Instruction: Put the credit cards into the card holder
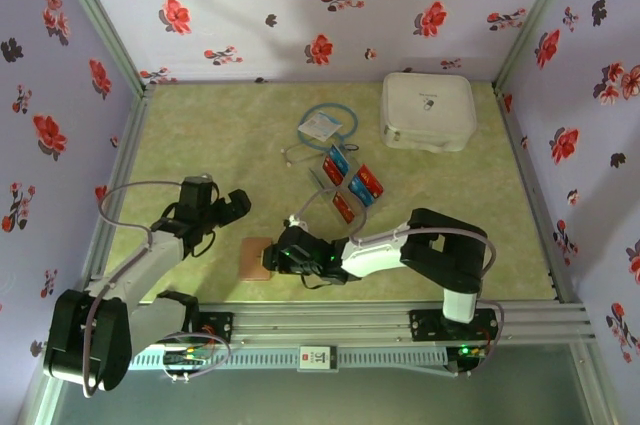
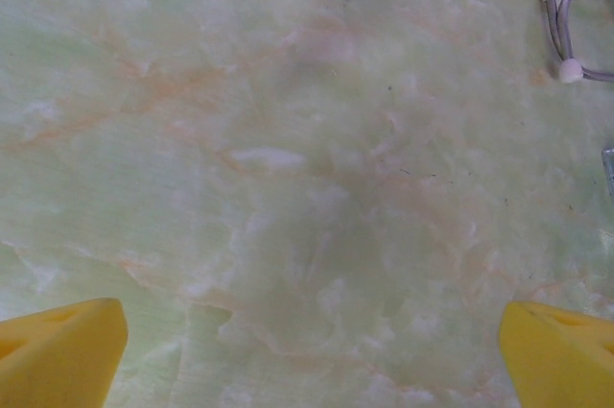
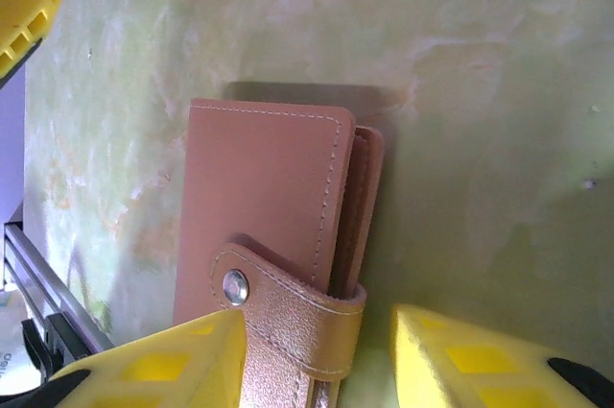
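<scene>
Left end effector (image 2: 312, 355) gapes wide above marbled table (image 2: 288, 139), white-tipped cord (image 2: 568, 29) at top right.

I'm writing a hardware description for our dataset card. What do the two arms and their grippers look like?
Both arms match: the left arm and right arm have white link shells between bulky black joints, each with a thin grey cable looping loosely alongside. The left gripper and right gripper have black bodies; the wrist views show blocky yellow fingers, the right ones with square recesses.

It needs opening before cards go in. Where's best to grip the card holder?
Its long side edges near the snap strap, from straight above: the card holder lies flat and closed, so only those edges give the right gripper fingers purchase.
</scene>
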You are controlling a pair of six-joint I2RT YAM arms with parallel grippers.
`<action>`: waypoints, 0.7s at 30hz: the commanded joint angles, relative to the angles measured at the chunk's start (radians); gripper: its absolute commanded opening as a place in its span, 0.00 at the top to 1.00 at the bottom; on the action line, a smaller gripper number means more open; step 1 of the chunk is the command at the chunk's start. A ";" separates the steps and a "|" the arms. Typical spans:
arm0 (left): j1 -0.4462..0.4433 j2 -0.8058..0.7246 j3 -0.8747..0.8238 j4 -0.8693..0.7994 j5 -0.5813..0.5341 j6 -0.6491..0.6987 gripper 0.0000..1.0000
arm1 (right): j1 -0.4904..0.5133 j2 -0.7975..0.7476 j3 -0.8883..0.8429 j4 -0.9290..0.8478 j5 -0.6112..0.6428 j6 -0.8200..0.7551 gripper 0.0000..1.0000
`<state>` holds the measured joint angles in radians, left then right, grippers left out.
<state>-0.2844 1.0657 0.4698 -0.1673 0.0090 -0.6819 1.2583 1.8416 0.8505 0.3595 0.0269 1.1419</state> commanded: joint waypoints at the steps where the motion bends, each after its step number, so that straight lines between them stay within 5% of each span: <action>1: -0.010 0.016 -0.006 0.020 0.016 0.016 0.00 | 0.011 0.031 0.023 0.033 0.018 0.034 0.57; 8: -0.012 0.031 -0.008 0.028 0.022 0.017 0.00 | 0.011 0.059 0.040 0.051 0.010 0.045 0.65; 17: -0.019 0.053 -0.002 0.040 0.023 0.015 0.00 | -0.020 0.060 0.026 0.119 -0.012 0.057 0.99; 21: -0.021 0.064 0.019 0.035 0.027 0.016 0.00 | -0.065 0.042 0.000 0.186 -0.056 0.066 1.00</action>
<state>-0.2962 1.1187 0.4698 -0.1387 0.0216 -0.6785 1.2285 1.8893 0.8677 0.4686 -0.0048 1.1904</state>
